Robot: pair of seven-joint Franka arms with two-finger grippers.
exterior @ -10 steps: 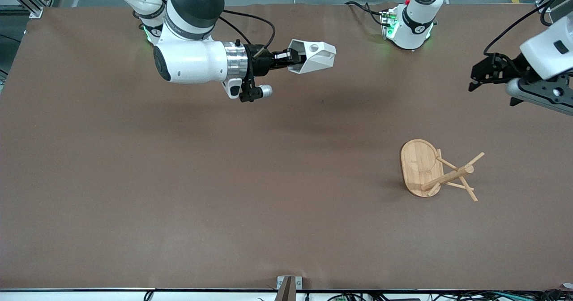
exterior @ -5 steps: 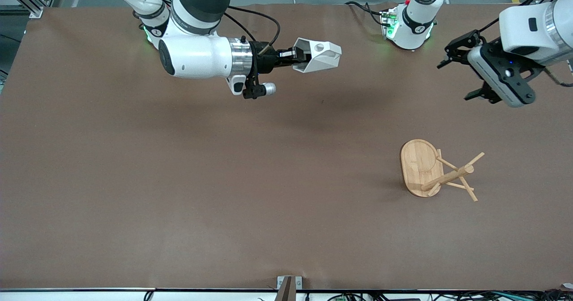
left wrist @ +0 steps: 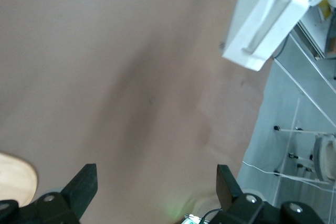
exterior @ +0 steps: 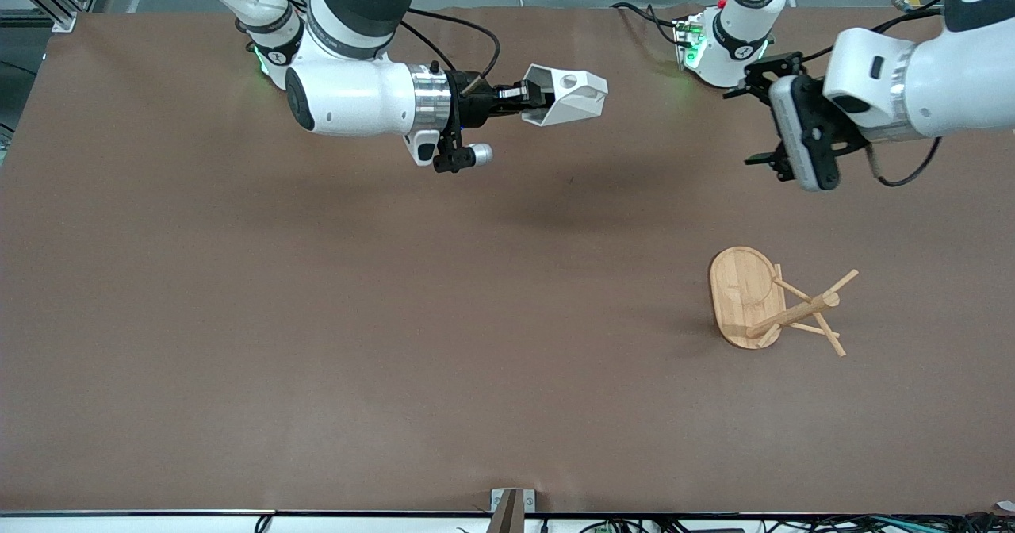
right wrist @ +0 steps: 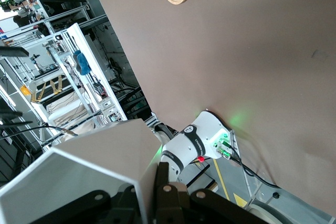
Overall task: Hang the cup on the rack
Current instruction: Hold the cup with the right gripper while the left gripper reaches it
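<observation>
Bench (exterior: 317, 319): brown matte covering, faint creases, wide bare stretch through the middle between the two arms.

Right claw (exterior: 530, 98) up in the air over the bench near the robots' edge, fingers clamped on the cup (exterior: 567, 97). Cup white, faceted, angular, lying on its side, round hole in the handle facing up. Its shadow falls as a dark smear on the covering beneath.

Rack (exterior: 773, 303): light bamboo, oval flat base, central post, thin angled pegs. Stands toward the left arm's end, nearer the front camera than both claws, well apart from the cup.

Left claw (exterior: 763, 124) hangs over the bench beside its own base, fingers spread apart, nothing between them. A pale curved edge in the left wrist view is probably the rack's base.

Room: metal shelving and grey floor past the bench edge.
</observation>
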